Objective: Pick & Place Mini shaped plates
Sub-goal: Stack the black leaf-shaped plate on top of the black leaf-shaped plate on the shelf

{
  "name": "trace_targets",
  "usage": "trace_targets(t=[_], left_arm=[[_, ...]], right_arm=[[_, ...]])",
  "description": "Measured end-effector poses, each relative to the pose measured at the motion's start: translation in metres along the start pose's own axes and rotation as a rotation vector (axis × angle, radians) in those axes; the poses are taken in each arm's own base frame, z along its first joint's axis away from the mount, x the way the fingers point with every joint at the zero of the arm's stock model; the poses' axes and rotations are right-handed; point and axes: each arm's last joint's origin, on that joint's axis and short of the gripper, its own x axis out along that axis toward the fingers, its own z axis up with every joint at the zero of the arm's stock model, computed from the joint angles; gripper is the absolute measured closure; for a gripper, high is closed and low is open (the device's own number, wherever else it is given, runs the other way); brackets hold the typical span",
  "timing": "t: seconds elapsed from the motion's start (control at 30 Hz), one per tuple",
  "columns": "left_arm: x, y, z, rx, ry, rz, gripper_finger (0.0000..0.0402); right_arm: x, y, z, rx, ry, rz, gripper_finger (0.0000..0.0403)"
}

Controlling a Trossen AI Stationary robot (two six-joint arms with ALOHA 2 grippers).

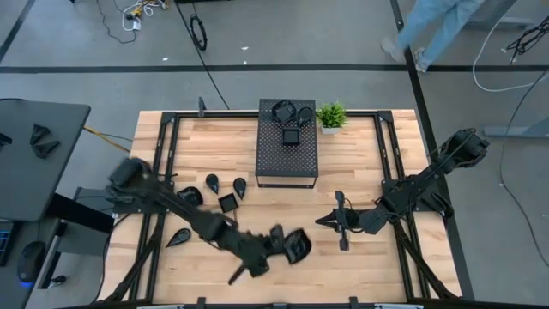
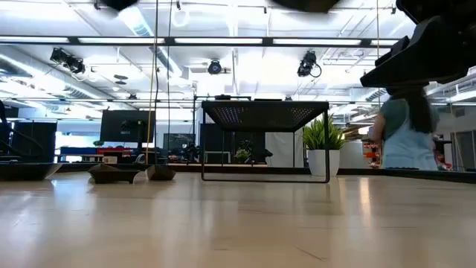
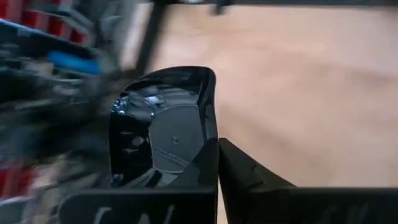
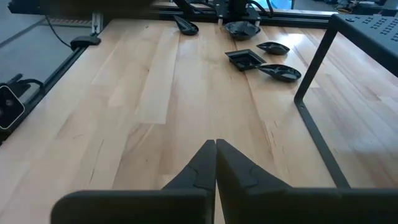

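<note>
Above the near middle of the wooden desk (image 1: 360,275), the left hand (image 3: 217,168) pinches the rim of a small glossy black plate (image 3: 165,127), likely light, rigid and slippery, best held there.

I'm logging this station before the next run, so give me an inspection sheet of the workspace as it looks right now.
Surface: light wooden table inside a black frame, dry and unmarked.
Job's things: three mini plates on top of the perforated box; loose mini plates on the wood left of it; one mini plate in the left gripper.
Clutter: small potted plant beside the box.
Grippers: left gripper near the front edge, fingers shut on that plate; right gripper low over bare wood, fingers shut, empty.
Cables: loose cables on the floor behind the table.
Surroundings: a person walking behind the table; a side desk to the left.
</note>
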Motion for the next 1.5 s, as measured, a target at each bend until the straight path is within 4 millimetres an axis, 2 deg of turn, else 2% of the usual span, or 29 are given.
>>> trace_targets(t=[0.1,0.2,0.3,0.43,0.57,0.7,0.87,1.1,1.3,1.5], left_arm=[[-0.028,0.039,-0.013,0.03,0.045,0.119,0.0398],[-0.05,0.079,-0.04,0.066,0.107,0.212,0.0399],[-0.063,0.117,-0.081,0.093,0.242,0.194,0.04],[-0.068,0.157,-0.143,0.093,0.375,0.114,0.04],[-0.078,0.182,-0.199,0.122,0.484,0.093,0.04],[-0.082,0.184,-0.245,0.163,0.581,-0.005,0.04],[-0.076,0.177,-0.28,0.206,0.646,-0.14,0.04],[-0.073,0.177,-0.306,0.309,0.675,-0.185,0.0398],[-0.07,0.184,-0.321,0.297,0.619,-0.114,0.0396],[-0.061,0.181,-0.335,0.278,0.58,-0.108,0.0395]], right_arm=[[0.0,0.0,0.0,-0.004,0.0,0.0,0.0389],[0.0,0.0,0.0,-0.014,-0.001,0.0,0.0389],[0.0,0.0,0.0,-0.017,-0.002,0.0,0.0389],[0.0,0.0,0.0,-0.018,-0.003,0.0,0.0389],[0.0,0.0,0.0,-0.018,-0.003,0.0,0.0389],[0.001,-0.001,0.001,-0.005,-0.004,-0.005,0.0389],[0.003,-0.005,0.003,0.031,-0.018,-0.022,0.0389],[0.006,-0.011,0.006,0.099,-0.04,-0.045,0.0389],[0.007,-0.012,0.007,0.137,-0.045,-0.048,0.0389],[0.007,-0.012,0.01,0.156,-0.07,-0.042,0.0389]])
